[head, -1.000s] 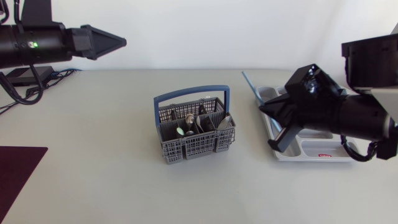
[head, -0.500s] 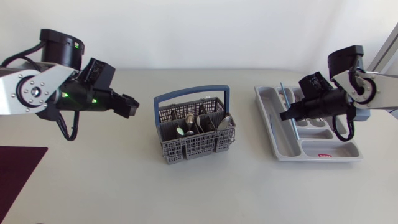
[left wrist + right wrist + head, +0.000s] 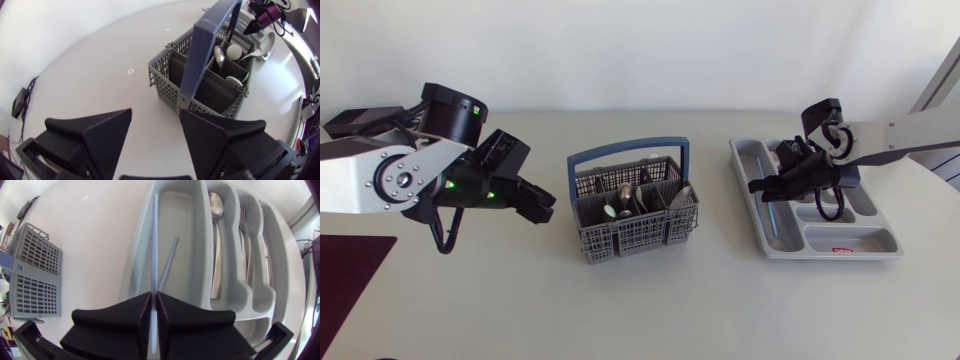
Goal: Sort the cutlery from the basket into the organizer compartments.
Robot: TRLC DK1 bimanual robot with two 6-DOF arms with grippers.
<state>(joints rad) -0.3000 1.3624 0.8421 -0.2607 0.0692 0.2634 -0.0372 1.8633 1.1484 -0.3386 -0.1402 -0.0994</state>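
Observation:
The grey cutlery basket (image 3: 620, 240) with a blue handle (image 3: 628, 150) stands mid-table and holds several spoons (image 3: 232, 50). My left gripper (image 3: 548, 210) hovers just left of it, open and empty; in the left wrist view (image 3: 155, 130) the basket (image 3: 172, 80) lies ahead of the fingers. The white organizer (image 3: 830, 252) sits at the right. My right gripper (image 3: 758, 187) is over the organizer's long left compartment, shut on a thin light-blue stick (image 3: 154, 240) that points along that compartment. A second, similar stick (image 3: 169, 265) lies slanted inside it.
A spoon (image 3: 216, 240) rests in the organizer's neighbouring compartment and forks (image 3: 245, 240) in the one beyond. A dark red mat (image 3: 350, 275) lies at the table's left front edge. Bare tabletop stretches between basket and organizer.
My left arm has swung right and down, bringing its gripper next to the basket. My right arm has carried the blue stick lower, into line with the organizer's long compartment.

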